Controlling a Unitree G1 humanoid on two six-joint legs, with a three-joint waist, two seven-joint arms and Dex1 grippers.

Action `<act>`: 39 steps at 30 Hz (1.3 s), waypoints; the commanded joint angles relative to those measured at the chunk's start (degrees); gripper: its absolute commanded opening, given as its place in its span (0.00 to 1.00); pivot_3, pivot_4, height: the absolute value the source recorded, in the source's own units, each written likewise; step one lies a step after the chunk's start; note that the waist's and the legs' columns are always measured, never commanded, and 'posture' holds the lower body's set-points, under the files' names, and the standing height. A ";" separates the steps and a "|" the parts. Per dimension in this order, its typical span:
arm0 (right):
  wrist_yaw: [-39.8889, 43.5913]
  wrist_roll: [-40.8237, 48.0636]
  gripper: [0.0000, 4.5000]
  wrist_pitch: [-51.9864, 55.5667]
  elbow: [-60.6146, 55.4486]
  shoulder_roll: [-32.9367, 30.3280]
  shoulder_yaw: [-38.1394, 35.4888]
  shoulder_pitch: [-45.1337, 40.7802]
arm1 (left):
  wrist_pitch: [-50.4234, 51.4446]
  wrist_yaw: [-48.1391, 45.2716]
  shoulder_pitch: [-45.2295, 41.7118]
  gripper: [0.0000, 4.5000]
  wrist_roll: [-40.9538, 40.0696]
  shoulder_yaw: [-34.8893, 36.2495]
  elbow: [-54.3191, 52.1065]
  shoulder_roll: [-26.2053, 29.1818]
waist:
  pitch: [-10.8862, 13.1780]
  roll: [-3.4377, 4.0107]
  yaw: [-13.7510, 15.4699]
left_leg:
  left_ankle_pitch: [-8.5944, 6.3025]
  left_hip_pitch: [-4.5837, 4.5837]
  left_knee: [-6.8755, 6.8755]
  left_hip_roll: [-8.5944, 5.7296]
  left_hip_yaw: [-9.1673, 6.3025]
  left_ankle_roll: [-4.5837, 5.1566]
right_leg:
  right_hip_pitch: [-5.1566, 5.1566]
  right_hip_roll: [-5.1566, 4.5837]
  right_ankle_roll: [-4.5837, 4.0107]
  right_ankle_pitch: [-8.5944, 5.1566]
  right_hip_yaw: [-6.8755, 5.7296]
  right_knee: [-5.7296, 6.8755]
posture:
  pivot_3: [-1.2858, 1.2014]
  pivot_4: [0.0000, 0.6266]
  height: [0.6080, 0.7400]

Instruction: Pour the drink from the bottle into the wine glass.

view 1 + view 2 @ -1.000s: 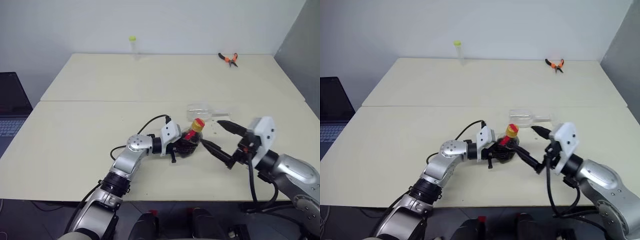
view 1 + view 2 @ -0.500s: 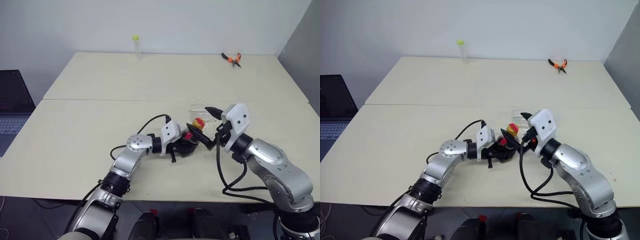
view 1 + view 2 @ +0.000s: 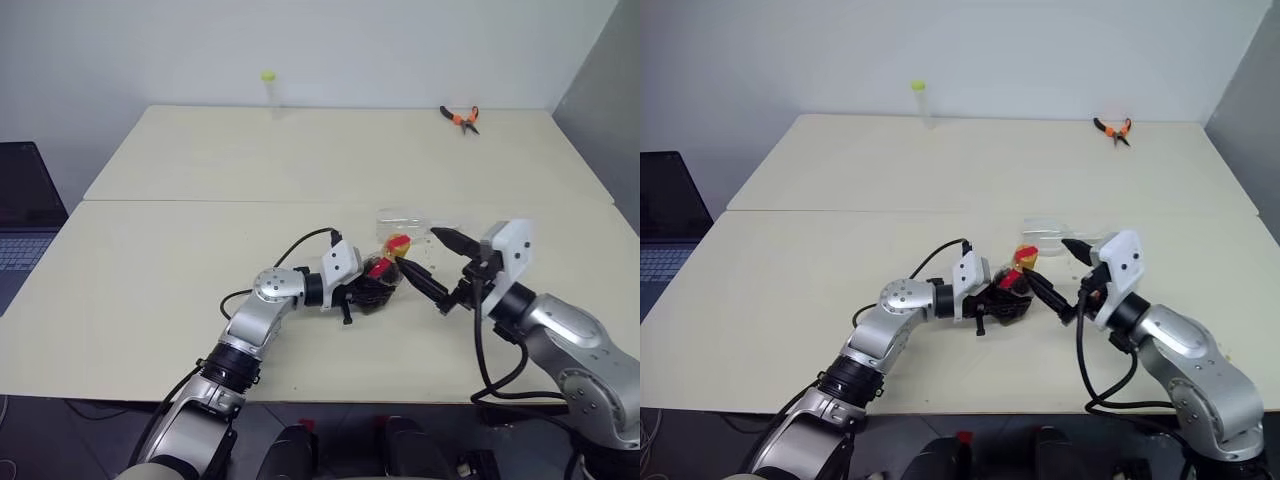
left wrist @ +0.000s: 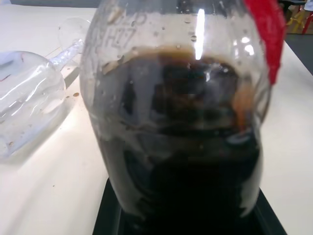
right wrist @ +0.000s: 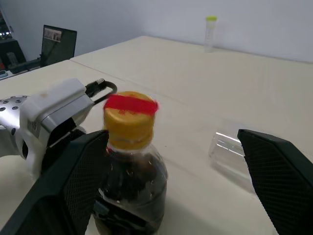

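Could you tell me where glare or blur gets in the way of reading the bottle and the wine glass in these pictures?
Left wrist view: a bright vertical glare streak crosses the bottle, which looms close and soft; the wine glass, lying on its side, is blurred. Right wrist view: the yellow cap is fairly sharp, the right hand's fingers blurred. Left eye view: the glass is faint against the table.

Table (image 3: 180, 260) w/ glass (image 3: 405, 220), pliers (image 3: 461, 117), tube (image 3: 267, 88)

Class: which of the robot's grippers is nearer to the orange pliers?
Right. The right gripper stands open just short of the bottle's cap, nearer the pliers at the table's far edge; the left gripper grips the bottle, farther away.
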 commanded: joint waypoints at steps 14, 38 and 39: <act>-2.39 10.81 1.00 4.26 -6.12 0.86 -0.28 -3.67 | -1.24 -0.13 -1.01 0.19 -0.55 0.82 -1.88 -0.33 | 0.00 0.00 -0.16 | -0.01 0.04 -0.01 0.08 -0.01 0.01 | 0.02 0.05 0.00 0.00 -0.01 0.02 | 0.52 0.24 1.00; -4.07 6.83 0.30 1.96 0.22 6.62 5.23 -7.31 | -1.29 0.19 -0.79 0.19 -0.48 0.82 -1.98 -0.43 | 0.00 0.00 -0.08 | 0.00 0.02 0.00 0.02 -0.02 0.00 | 0.00 0.01 0.00 0.00 -0.01 0.01 | 0.52 0.24 1.00; -4.12 7.02 0.27 1.84 0.25 6.86 5.04 -7.21 | -1.30 0.21 -0.75 0.19 -0.48 0.81 -1.99 -0.43 | 0.00 0.00 -0.08 | 0.00 0.02 0.00 0.02 -0.01 0.00 | 0.00 0.01 0.00 0.00 -0.01 0.01 | 0.52 0.24 1.00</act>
